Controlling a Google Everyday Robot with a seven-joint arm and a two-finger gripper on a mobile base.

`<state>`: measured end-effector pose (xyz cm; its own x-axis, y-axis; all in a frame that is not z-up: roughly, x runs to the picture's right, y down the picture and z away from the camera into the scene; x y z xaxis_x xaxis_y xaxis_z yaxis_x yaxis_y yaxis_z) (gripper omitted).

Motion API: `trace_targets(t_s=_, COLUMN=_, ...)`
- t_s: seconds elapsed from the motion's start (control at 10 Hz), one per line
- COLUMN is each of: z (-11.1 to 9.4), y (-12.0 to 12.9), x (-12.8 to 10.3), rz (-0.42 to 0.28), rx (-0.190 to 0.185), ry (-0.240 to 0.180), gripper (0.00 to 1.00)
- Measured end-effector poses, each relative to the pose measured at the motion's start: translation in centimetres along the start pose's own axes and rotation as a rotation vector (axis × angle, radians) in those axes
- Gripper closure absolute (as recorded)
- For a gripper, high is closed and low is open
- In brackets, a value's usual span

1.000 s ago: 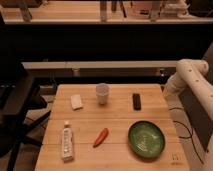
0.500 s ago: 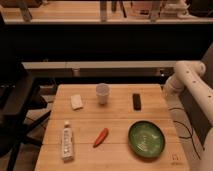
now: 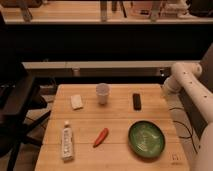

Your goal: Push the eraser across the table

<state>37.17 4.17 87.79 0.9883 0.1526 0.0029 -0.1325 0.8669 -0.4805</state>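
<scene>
My gripper is in frame at right, its state impossible to tell; approaching blind, I risk knocking the eraser (image 3: 136, 101) off the bench (image 3: 118, 119).

Matt wooden table (image 3: 125, 125), matt black eraser (image 3: 136, 101), glossy green plate (image 3: 146, 138), smooth white arm (image 3: 192, 87), gripper in view

A white cup (image 3: 102, 93) stands upright near the far edge of the tabletop (image 3: 120, 125), with a small white squarish piece (image 3: 76, 101) to its left. Nearer, from left to right, lie a white tube (image 3: 66, 142), a red chili pepper (image 3: 101, 136) and a green bowl (image 3: 146, 138). A black chair (image 3: 17, 100) stands off the left side.
</scene>
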Motion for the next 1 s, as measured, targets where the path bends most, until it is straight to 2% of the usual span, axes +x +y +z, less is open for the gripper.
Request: trace_targets(t_s=1.0, z=2.6, y=0.9, x=-0.5, rz=0.008, rx=-0.024, ry=0.008, gripper=1.0)
